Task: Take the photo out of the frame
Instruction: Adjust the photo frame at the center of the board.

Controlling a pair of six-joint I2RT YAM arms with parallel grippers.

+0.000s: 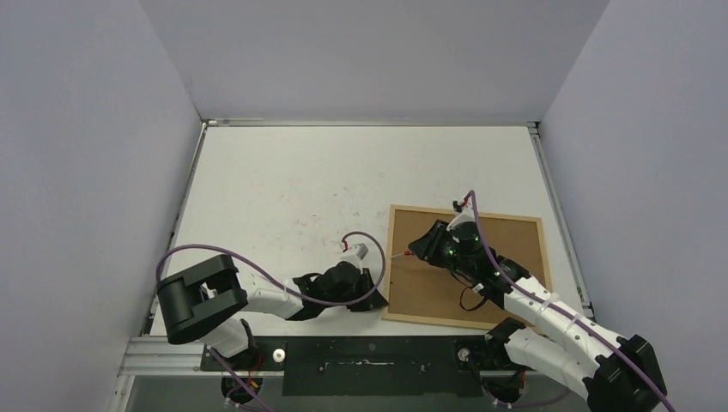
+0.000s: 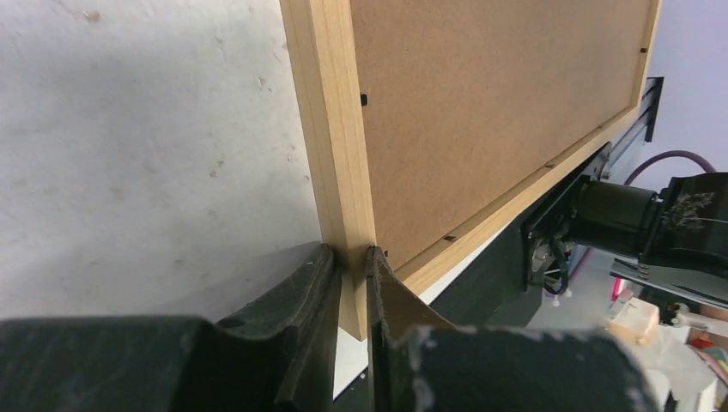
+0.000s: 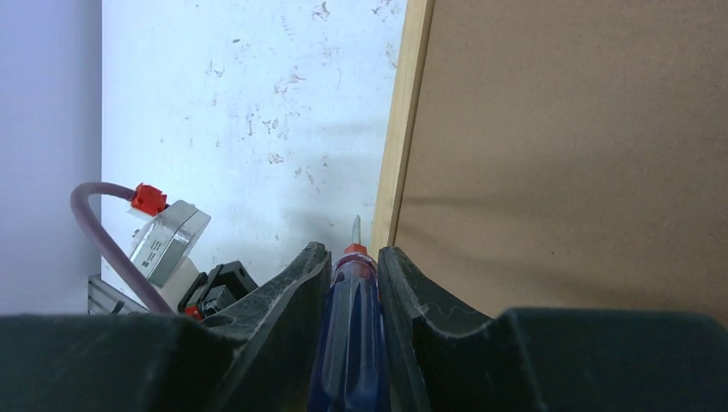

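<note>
Left gripper: jaws pinching corner of frame, the 8 o'clock corner in top view; right gripper: jaws clamped on blue-handled screwdriver, tip pointing 12 o'clock in wrist view, just beside frame's 9 o'clock moulding; frame lying back-up, brown backing panel showing, at 4 o'clock of white table.

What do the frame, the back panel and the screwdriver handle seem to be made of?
Frame: pale wood, apparently unvarnished, with faint grain. Back panel: probably fibreboard, matte brown and evenly speckled, no grain. Screwdriver handle: likely plastic, glossy translucent blue with a red collar; the tip looks metal.
</note>
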